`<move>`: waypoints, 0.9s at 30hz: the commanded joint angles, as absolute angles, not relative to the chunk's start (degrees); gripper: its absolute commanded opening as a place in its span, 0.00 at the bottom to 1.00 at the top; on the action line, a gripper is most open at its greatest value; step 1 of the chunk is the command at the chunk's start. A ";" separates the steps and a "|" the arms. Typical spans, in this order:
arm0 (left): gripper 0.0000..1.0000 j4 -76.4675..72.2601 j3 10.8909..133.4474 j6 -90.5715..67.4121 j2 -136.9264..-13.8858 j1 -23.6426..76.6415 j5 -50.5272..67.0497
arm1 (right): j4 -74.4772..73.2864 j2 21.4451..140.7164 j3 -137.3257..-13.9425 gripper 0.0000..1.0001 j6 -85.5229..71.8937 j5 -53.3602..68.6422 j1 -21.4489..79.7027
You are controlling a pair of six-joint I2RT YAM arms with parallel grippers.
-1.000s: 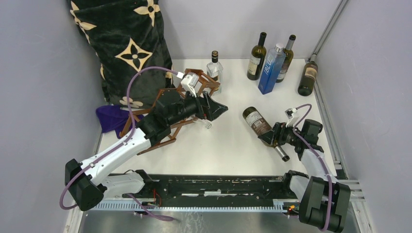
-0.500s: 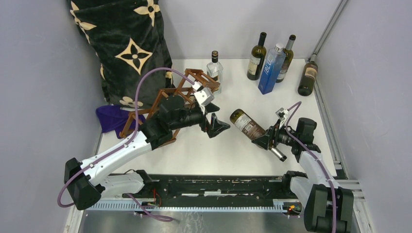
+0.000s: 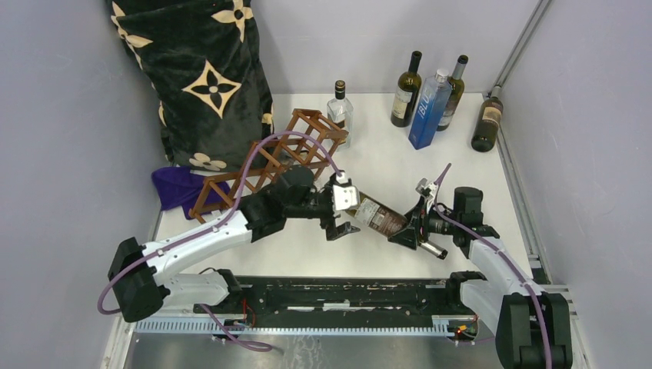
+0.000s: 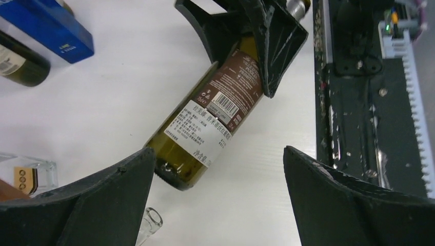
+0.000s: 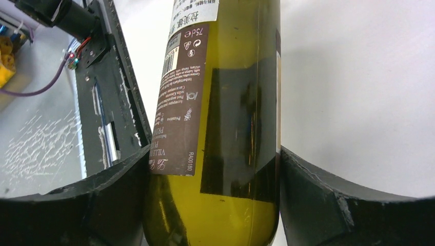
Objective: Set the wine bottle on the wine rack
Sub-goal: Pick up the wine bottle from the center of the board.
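Starting at the near edge, we find both arm bases bolted to the black rail [image 3: 346, 296] along the white table [image 3: 369, 154]. Just beyond it, on the right, the right gripper [image 3: 410, 227] is clamped on the wine bottle [image 3: 378, 216]. In the right wrist view its two fingers [image 5: 77, 205] press against opposite sides of the green glass at the lower end of the brown label. The bottle lies nearly horizontal, with its neck towards the near right and its base towards the far left. It is held up off the table.

The left gripper [image 3: 344, 213] reaches in from the left with its jaws spread wide and grips nothing. In the left wrist view the bottle's base sits at the mouth of the jaws, closer to the finger on the left [image 4: 77, 205]. We cannot tell whether it touches that finger.

Further back, the wine rack [image 3: 315, 131] stands diagonally on the left half of the table, behind the left arm, with a clear glass bottle lying in it. A purple cloth [image 3: 175, 189] lies at its near left end. A black cushion [image 3: 200, 69] with tan flower motifs leans against the far left corner.

Another clear glass bottle [image 3: 340, 108] stands just beyond the rack's far end. At the far right, a blue bottle [image 3: 429, 108] stands between two dark bottles [image 3: 406, 92], and a third dark bottle leans by the right wall.
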State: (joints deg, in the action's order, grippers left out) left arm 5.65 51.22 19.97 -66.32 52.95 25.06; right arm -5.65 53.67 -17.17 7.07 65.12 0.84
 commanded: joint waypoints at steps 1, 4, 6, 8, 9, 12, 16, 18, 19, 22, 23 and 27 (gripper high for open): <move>1.00 8.38 53.02 31.95 -69.93 56.54 23.53 | -3.31 54.08 -21.27 0.00 10.57 70.44 3.29; 1.00 9.98 54.74 35.96 -73.40 59.17 20.28 | -3.60 54.57 -21.50 0.00 11.11 70.48 4.61; 1.00 11.15 56.52 38.05 -75.67 60.30 18.93 | -3.84 54.90 -21.56 0.00 11.40 70.48 5.30; 1.00 11.87 57.90 39.72 -77.88 61.07 17.36 | -3.82 54.95 -21.57 0.00 11.58 70.41 5.92; 1.00 12.31 58.54 40.91 -78.84 61.39 16.46 | -3.85 54.96 -21.53 0.00 11.60 70.39 6.26; 1.00 12.83 60.27 43.03 -81.63 62.22 15.02 | -3.73 54.84 -21.27 0.00 11.61 70.22 6.81; 1.00 14.51 62.14 45.89 -85.34 63.49 14.32 | -3.29 54.48 -20.87 0.00 11.30 70.54 7.34; 1.00 15.47 63.00 47.05 -87.07 63.83 14.01 | -2.80 54.26 -20.76 0.00 10.91 70.79 7.56; 1.00 15.71 63.16 47.60 -87.77 63.93 13.78 | -2.56 54.22 -20.68 0.00 10.65 70.99 7.73; 1.00 15.82 63.43 49.18 -89.55 64.08 13.11 | -1.54 53.89 -20.34 0.00 9.78 71.62 8.13; 1.00 15.84 63.60 49.66 -90.15 64.21 12.54 | -1.31 53.84 -20.17 0.00 9.61 71.79 8.25; 1.00 15.59 64.23 51.95 -92.34 64.50 10.74 | -0.44 53.65 -19.59 0.00 8.41 72.80 8.92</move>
